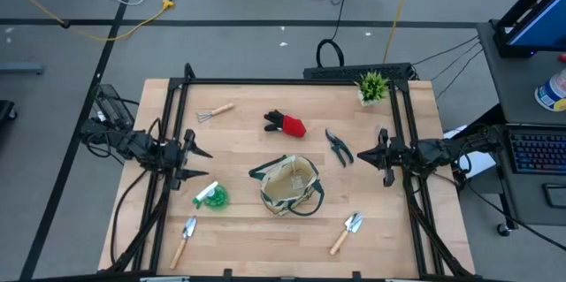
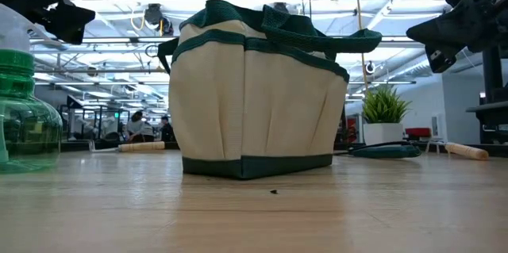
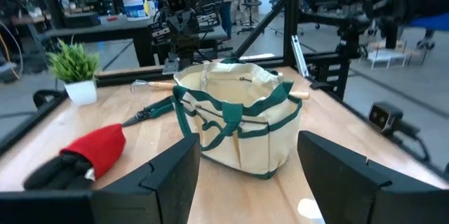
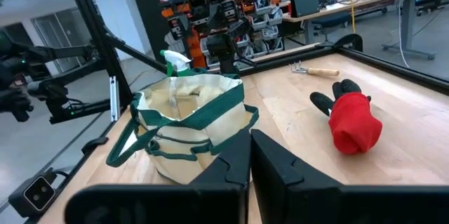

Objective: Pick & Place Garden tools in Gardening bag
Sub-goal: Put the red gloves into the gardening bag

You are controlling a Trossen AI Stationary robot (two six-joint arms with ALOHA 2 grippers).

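Observation:
The beige gardening bag [image 1: 287, 185] with green trim stands upright on its base mid-table, mouth open [image 3: 235, 122]. Around it the garden tools lie flat on the wood. The mini rake [image 1: 215, 111] and red-black glove [image 1: 286, 124] are at the far side, and the dark shears [image 1: 338, 147] are to the right. The green-white bottle [image 1: 210, 196] is to the left. Two trowels [image 1: 184, 240] [image 1: 347, 232] lie near the front edge. My left gripper [image 1: 198, 163] hovers open at the left side, level, facing the bag [image 3: 245, 182]. My right gripper [image 1: 367, 155] hovers shut at the right side [image 4: 249, 164].
A small potted plant [image 1: 373, 86] stands at the table's far right corner. Black frame rails [image 1: 292, 80] run along the far edge and both sides. Bare wood lies between each gripper and the bag.

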